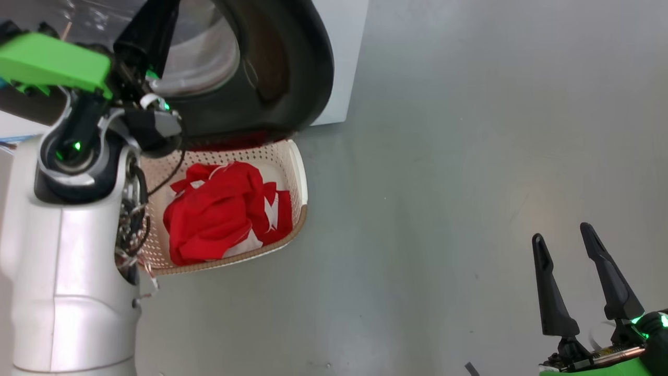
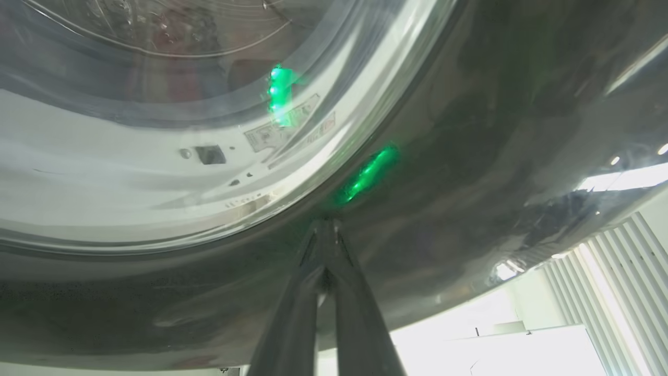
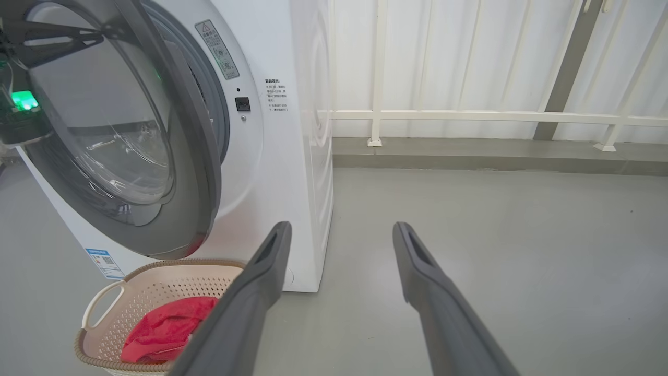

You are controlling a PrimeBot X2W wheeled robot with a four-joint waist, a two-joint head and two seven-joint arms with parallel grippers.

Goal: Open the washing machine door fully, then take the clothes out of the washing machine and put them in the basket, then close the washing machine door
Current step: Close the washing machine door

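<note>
- Left pincer (image 2: pixel 325 230) was closed, both fingers pressed together with nothing between them. From its wrist view the tips sat right at the washing machine door (image 2: pixel 469 156), on the glossy black rim just beside the edge of the glass bowl. Couldn't tell whether they really touched it.
- The door (image 3: pixel 198 172) stood swung out from the white washing machine (image 3: pixel 292 156), not shut. You could see the grey gasket behind it in the right wrist view.
- Right pincer (image 1: pixel 561 232) was wide open and empty, hovering over the bare grey floor (image 1: pixel 469 156), well apart from the machine and everything else.
- The clothes (image 1: pixel 219 214), a red bundle with white patches, were lying inside the basket (image 1: pixel 297 172), bunched toward one side.
- That cream basket with the brown woven-look rim (image 3: pixel 151 263) sat on the floor right in front of the machine. In the head view the door's lower edge hung over its far end.
- A blue label sticker (image 3: pixel 104 261) showed on the machine's lower front corner, just above the basket handle.
- A white railing (image 3: pixel 469 115) ran along the wall behind.
</note>
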